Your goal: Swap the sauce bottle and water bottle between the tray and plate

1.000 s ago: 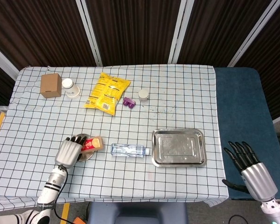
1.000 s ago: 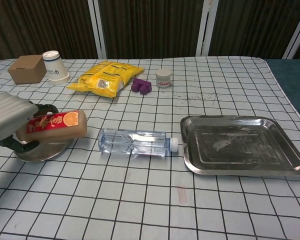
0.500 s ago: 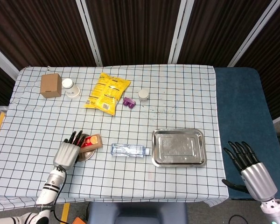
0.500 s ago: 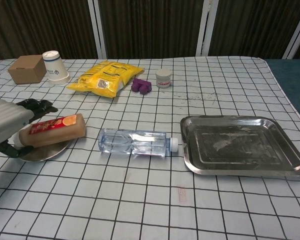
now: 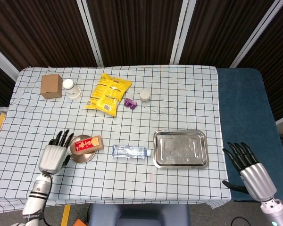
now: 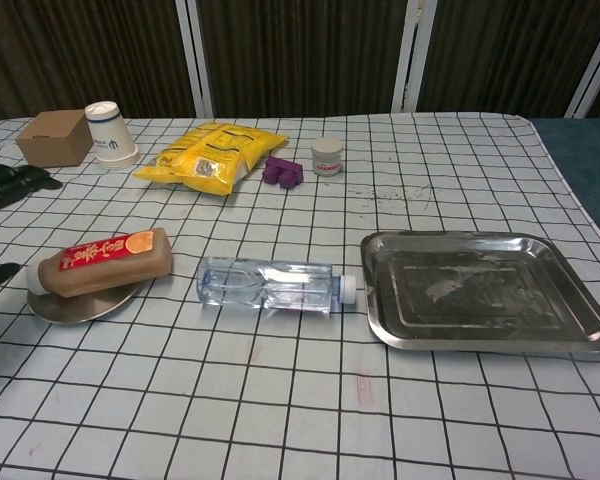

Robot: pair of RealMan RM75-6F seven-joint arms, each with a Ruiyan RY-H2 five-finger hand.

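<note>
Checked cloth, soft and a little rumpled, and on it the sauce bottle (image 5: pixel 87 144) lies on its side across the small round metal plate (image 5: pixel 81 156), brown body, red label, glossy plastic. Left hand (image 5: pixel 53 154) sits just beside that plate on its outer side, silver-backed, dark fingers (image 5: pixel 59 139) spread and pointing up the table, holding nothing and apart from the bottle. In the chest view only its fingertips poke in at the frame edge, the rest cut off. On the far side of the plate from that hand lies the water bottle (image 5: pixel 129 151), clear ribbed plastic, flat on the cloth, white cap just beside the tray (image 5: pixel 180 149). Tray is a shiny rectangular steel pan with rounded corners and a smeared base. Right hand (image 5: pixel 249 165) hangs well off past the tray, beyond the cloth edge over blue tabletop, fingers fanned wide, nothing in it; its wrist runs out of frame.
</note>
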